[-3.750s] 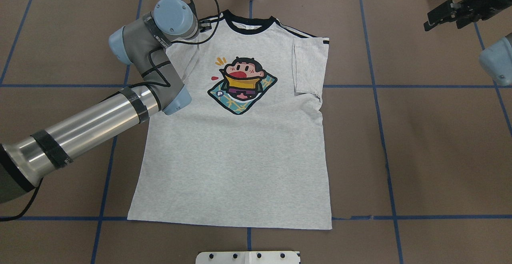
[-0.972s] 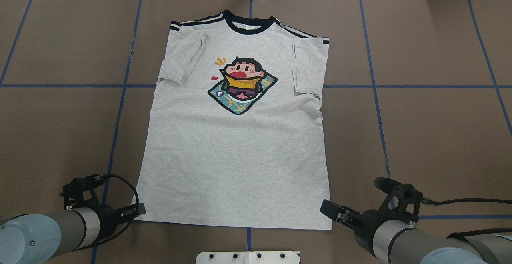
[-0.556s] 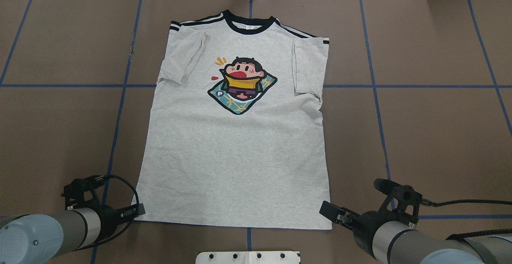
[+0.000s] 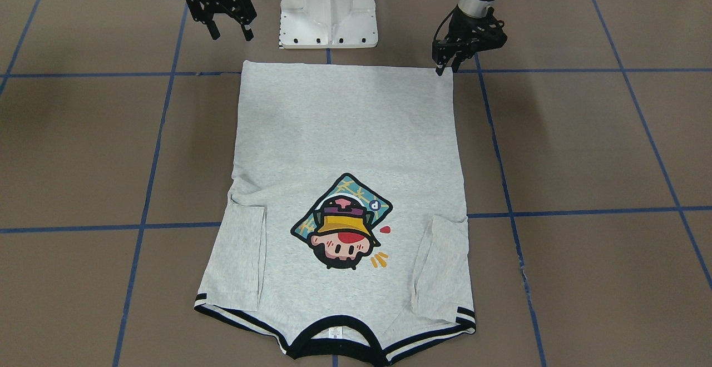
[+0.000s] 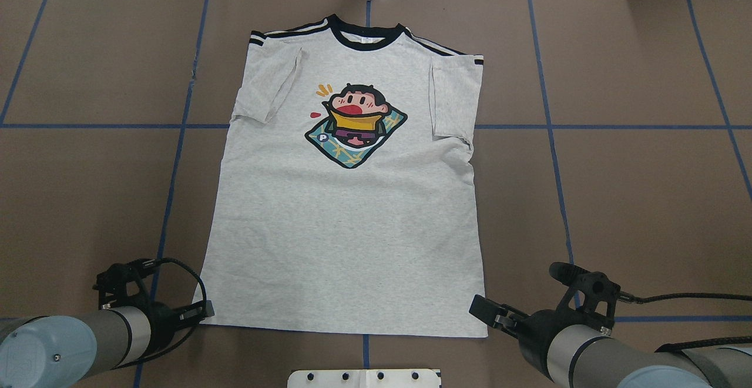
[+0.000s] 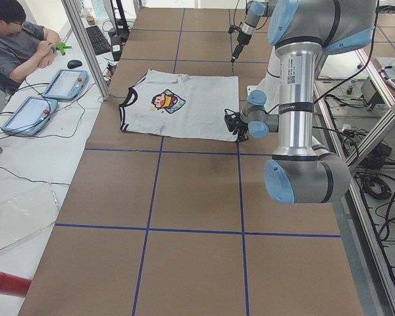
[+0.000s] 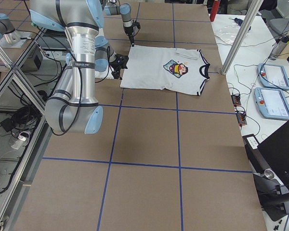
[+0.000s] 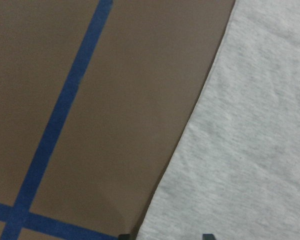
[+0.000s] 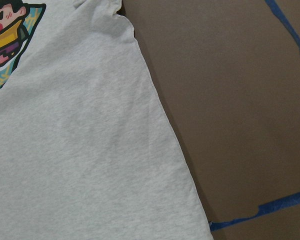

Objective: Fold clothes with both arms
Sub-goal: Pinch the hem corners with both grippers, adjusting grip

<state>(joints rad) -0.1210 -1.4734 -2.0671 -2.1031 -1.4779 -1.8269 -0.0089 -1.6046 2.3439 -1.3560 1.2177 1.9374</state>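
Overhead exterior: table [image 5: 646,200] with the shirt [image 5: 352,229] flat at centre, print up, both sleeves now folded in. The left gripper [image 4: 446,69] and right gripper [image 4: 231,36] have come back from the far end to the hem corners, jaws apart, holding nothing. I reckon the hem-to-collar fold is next.

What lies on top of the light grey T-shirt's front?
On the light grey T-shirt, both short sleeves lie folded inward, flanking the cartoon print. The fabric beneath them is covered.
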